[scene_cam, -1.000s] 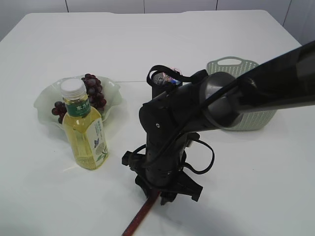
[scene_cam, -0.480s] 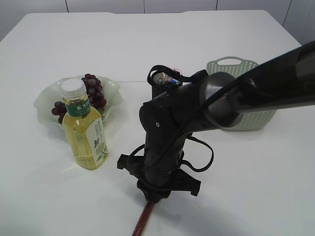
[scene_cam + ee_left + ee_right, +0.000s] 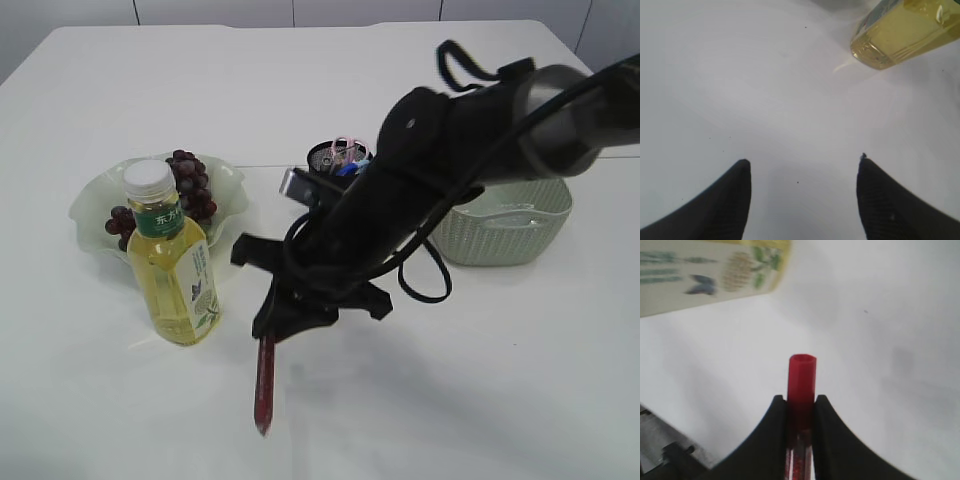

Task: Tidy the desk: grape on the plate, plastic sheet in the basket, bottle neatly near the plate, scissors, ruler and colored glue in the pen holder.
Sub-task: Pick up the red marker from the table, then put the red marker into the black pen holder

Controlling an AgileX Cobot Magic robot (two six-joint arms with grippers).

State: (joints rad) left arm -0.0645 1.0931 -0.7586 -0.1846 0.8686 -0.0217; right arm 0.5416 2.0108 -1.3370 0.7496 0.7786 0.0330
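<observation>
Right end effector point(image 3: 801, 407) clamped on red glitter glue tube point(image 3: 264, 385), tube hanging below it over white counter point(image 3: 520, 380). Yellow-tea plastic bottle point(image 3: 172, 262) stands just left. Left end effector point(image 3: 802, 195) wide open, holding nothing.

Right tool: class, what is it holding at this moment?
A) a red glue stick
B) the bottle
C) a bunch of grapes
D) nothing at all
A: in the right wrist view the right tool is closed on the red glue stick, which in the exterior view hangs below it, beside the bottle, while the grapes lie on the plate.
</observation>
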